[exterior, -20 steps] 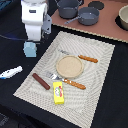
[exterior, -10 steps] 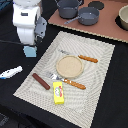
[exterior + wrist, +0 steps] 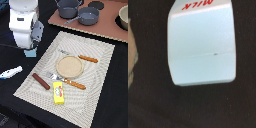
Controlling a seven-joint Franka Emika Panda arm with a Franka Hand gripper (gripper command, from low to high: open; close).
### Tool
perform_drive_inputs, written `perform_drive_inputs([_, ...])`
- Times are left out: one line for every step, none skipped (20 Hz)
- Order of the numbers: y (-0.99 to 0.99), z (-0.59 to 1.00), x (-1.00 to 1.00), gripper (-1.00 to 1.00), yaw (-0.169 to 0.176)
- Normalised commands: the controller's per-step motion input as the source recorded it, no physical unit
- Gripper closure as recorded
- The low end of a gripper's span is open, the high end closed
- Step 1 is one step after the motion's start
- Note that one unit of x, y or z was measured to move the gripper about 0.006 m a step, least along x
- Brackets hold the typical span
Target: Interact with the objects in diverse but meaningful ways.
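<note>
Exterior view showed the claw low over the pale blue block, its bulk hiding most of it; whether its fingers were spread or closed could not be told. Beyond it on the placemat lay the sausage, yellow box, plate, fork and knife. Wrist view read "MILK" in red, partly cut off

arm: white rounded housings | grey side panel | dark joint seams
</note>
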Motion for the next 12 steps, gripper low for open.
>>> perform_drive_inputs([0.00,-0.40,-0.55,-1.00,0.063])
perform_drive_inputs([0.00,-0.38,-0.52,-1.00,0.063])
perform_drive_inputs([0.00,-0.38,-0.50,-1.00,0.065])
perform_drive_inputs([0.00,-0.36,-0.47,-1.00,0.068])
perform_drive_inputs([0.00,-0.36,-0.46,-1.00,0.068])
perform_drive_inputs([0.00,-0.36,-0.43,-1.00,0.066])
perform_drive_inputs([0.00,-0.33,-0.39,-1.00,0.068])
perform_drive_inputs([0.00,-0.30,-0.34,-1.00,0.062])
perform_drive_inputs([0.00,-0.29,-0.28,-1.00,0.060])
perform_drive_inputs([0.00,-0.28,-0.26,-1.00,0.055])
perform_drive_inputs([0.00,-0.27,-0.26,-1.00,0.047])
perform_drive_inputs([0.00,-0.27,-0.27,1.00,0.045])
